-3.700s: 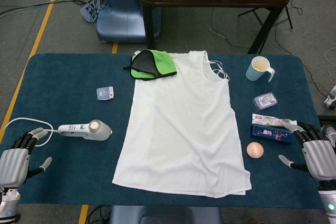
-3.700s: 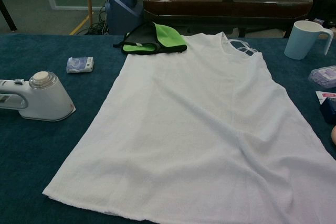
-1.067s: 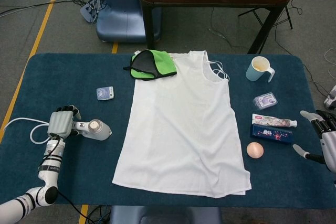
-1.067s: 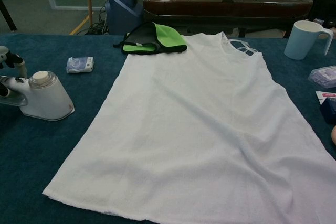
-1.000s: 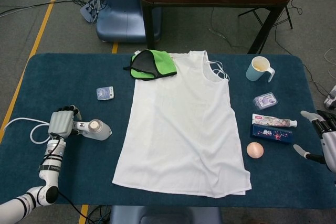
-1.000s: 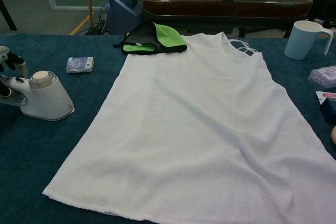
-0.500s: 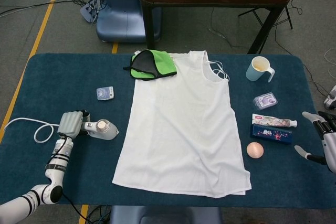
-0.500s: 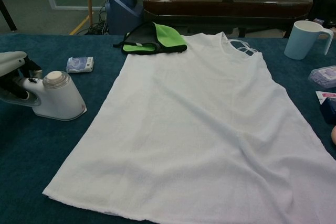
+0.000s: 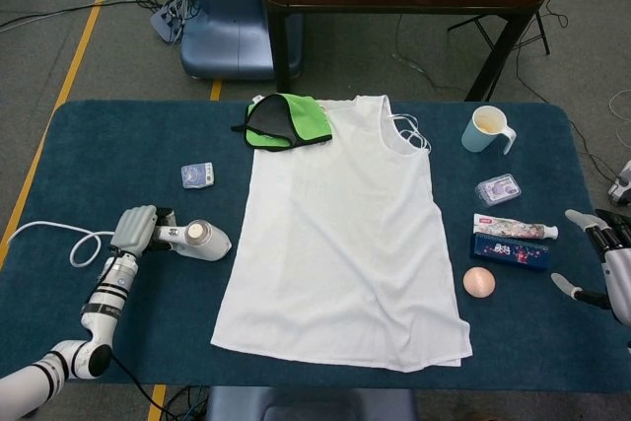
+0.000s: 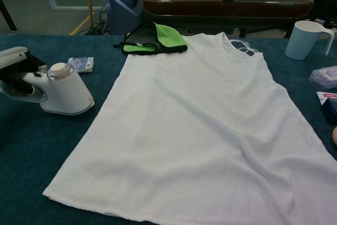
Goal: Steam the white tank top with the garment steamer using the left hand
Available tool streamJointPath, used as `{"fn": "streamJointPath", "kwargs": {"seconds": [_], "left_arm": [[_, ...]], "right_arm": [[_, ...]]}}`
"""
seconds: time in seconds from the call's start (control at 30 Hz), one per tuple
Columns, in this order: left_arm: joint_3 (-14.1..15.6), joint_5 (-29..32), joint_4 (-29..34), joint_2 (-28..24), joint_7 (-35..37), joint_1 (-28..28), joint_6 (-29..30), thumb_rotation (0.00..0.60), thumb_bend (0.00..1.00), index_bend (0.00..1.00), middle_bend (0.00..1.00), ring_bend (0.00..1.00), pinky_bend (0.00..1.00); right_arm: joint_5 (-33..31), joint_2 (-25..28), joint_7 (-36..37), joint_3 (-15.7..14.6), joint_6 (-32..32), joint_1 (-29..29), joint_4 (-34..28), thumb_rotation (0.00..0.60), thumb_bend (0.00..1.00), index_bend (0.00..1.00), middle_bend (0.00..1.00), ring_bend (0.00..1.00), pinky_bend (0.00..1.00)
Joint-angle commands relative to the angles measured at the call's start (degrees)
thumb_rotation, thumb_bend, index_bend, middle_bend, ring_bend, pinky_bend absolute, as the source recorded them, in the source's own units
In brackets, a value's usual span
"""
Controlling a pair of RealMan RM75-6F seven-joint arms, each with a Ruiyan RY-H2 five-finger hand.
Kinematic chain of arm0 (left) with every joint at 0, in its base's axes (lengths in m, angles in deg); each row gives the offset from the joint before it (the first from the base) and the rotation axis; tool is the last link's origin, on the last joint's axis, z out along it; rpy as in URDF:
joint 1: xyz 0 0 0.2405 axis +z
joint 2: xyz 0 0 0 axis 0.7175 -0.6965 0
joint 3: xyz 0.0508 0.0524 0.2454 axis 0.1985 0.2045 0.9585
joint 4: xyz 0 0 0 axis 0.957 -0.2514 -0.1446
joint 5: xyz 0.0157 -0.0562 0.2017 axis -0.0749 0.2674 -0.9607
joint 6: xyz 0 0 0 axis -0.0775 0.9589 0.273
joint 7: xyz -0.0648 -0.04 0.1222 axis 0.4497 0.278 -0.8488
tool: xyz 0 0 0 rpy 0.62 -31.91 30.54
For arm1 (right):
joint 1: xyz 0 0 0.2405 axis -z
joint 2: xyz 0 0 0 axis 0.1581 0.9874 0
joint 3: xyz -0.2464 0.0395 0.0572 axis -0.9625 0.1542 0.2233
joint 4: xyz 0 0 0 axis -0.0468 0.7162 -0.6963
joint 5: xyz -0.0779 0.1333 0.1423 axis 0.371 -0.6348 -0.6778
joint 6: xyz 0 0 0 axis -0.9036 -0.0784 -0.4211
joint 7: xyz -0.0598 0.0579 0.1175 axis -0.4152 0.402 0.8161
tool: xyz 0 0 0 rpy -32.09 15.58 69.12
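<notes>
A white sleeveless cotton tank top (image 9: 343,234) is lying spread flat in the middle of the dark blue cloth-covered table (image 9: 118,145), neckline toward the far edge. Just off its left edge, the white handheld garment steamer (image 9: 197,241) with its round cap is sitting on the cloth, close to the tank top but not on the fabric. The left hand (image 9: 134,229) is wrapping around the steamer's handle, gripping it; in the chest view the same hand (image 10: 13,64) is showing at the left border, closed over the handle behind the steamer body (image 10: 66,93). A white cord (image 9: 59,234) is looping away from the steamer toward the table's left edge.

The right hand (image 9: 609,261) is hovering at the table's right edge with fingers spread apart, holding nothing.

A green and black fabric cap (image 9: 286,120) is overlapping the tank top's far left shoulder. A pale blue mug (image 9: 487,129) is standing to the right of the neckline, and a small clear packet (image 9: 197,175) is lying near the steamer, toward the far side
</notes>
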Motion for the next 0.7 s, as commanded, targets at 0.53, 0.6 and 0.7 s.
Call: {"fn": "streamJointPath", "kwargs": {"seconds": [0.53, 0.6, 0.7], "left_arm": [[-0.46, -0.42, 18.60, -4.30, -10.68, -2.48, 2.13, 0.600, 0.20, 0.79, 0.71, 0.59, 0.59], [-0.54, -0.02, 19.61, -3.47, -12.94, -3.38, 2.07, 0.600, 0.20, 0.79, 0.71, 0.59, 0.59], [-0.58, 0.59, 20.47, -2.12, -15.61, -4.72, 1.67, 0.600, 0.20, 0.79, 0.71, 0.59, 0.59]], "right_arm": [[11.19, -2.41, 1.48, -7.12, -13.44, -6.93, -2.21, 0.600, 0.38, 0.20, 0.27, 0.16, 0.16], [12.65, -2.97, 2.01, -8.27, -15.54, -8.04, -2.16, 0.600, 0.49, 0.20, 0.27, 0.16, 0.16], [14.03, -3.82, 2.74, -9.53, -18.15, -9.52, -1.79, 0.600, 0.64, 0.20, 0.27, 0.16, 0.16]]}}
